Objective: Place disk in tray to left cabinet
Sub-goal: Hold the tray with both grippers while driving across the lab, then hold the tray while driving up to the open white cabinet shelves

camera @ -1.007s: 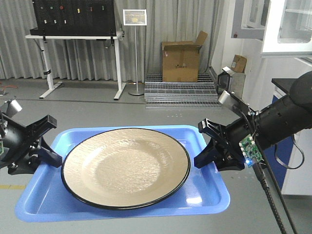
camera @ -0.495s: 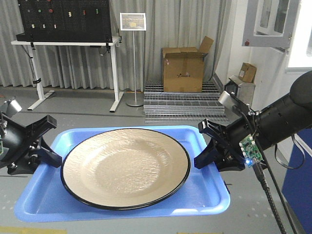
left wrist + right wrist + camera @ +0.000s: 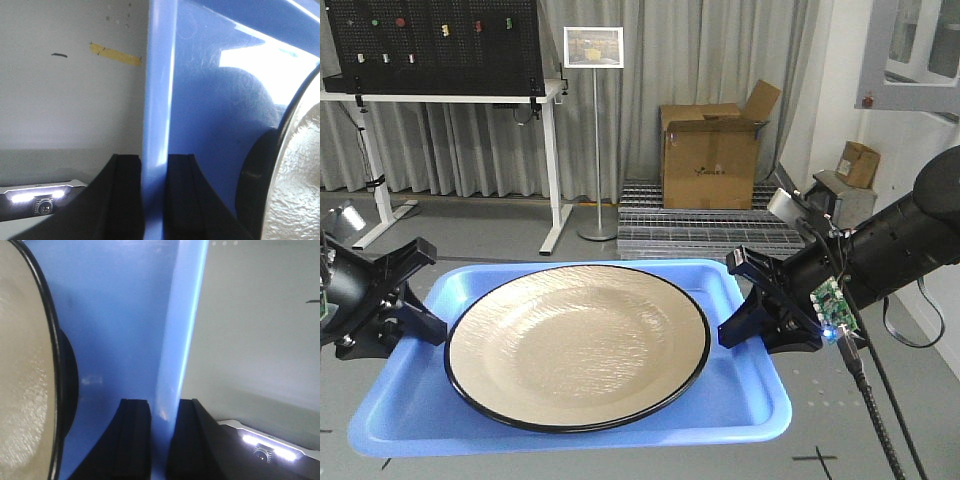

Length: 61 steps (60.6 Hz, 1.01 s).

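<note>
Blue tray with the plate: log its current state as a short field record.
tray: bright blue rectangular plastic tray, held up above the grey floor
load: large round beige plate with black rim, lying flat in the tray
left claw: shut on the tray's left rim
right claw: shut on the tray's right rim
background: open brown cardboard box
</note>
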Available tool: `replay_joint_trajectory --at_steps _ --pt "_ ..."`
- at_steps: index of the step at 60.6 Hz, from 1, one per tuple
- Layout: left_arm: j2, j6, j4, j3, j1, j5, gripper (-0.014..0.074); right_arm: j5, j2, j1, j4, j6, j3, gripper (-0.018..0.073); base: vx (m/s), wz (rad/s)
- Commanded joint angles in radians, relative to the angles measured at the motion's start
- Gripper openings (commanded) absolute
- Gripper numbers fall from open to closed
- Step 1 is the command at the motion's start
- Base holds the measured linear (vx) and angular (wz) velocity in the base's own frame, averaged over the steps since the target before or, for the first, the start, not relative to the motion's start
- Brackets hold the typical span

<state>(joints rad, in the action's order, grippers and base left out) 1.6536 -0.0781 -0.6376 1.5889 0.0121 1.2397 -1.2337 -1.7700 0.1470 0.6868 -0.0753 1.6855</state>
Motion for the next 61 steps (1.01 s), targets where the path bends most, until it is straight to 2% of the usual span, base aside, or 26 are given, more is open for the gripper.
replay_joint_trajectory --at_steps 1,61 --pt "-0.051 -0.018 -0.158 0.039 -0.019 0.013 -0.0001 0.002 0.059 0.015 0.167 -0.017 0.037 -0.0004 0.66 0.04" --pt "-0.051 -0.018 -0.158 0.039 -0.019 0.013 -0.0001 0.003 0.059 0.015 0.166 -0.017 0.037 -0.0004 0.64 0.02"
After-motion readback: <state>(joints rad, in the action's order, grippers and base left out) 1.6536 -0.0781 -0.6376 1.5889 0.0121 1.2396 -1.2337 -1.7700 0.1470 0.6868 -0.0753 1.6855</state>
